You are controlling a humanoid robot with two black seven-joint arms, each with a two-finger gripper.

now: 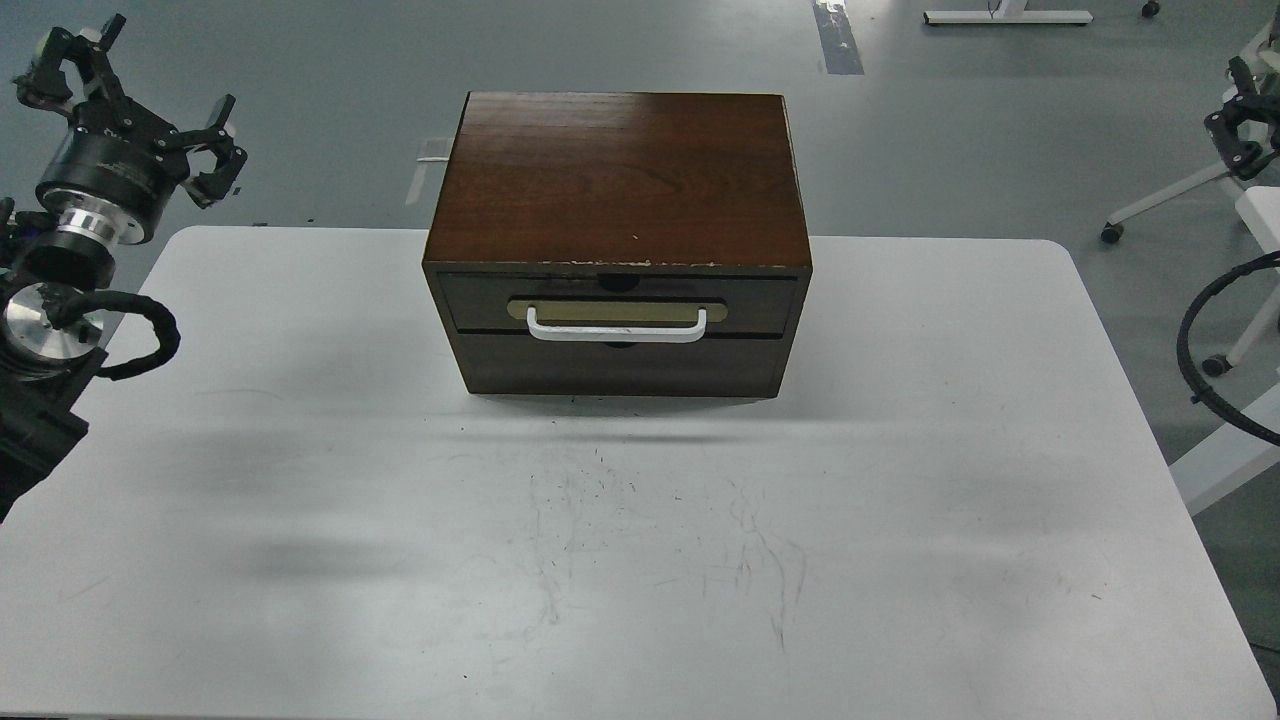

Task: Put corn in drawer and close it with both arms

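Note:
The dark brown cabinet (620, 180) stands at the back middle of the white table (900, 480). Its drawer (760, 302), with a white bar handle (617, 327) on a tan plate, is pushed in flush. The corn is out of view. My left gripper (145, 95) is raised at the far left, well clear of the cabinet, with its fingers spread and nothing between them. A small black claw at the right edge looks like my right gripper (1243, 125), partly cut off by the frame; its fingers cannot be told apart.
A plain dark panel (620, 367) without a handle sits under the drawer. A black cable loop (1195, 350) hangs at the right edge. White stand legs on castors (1160, 205) stand on the grey floor behind.

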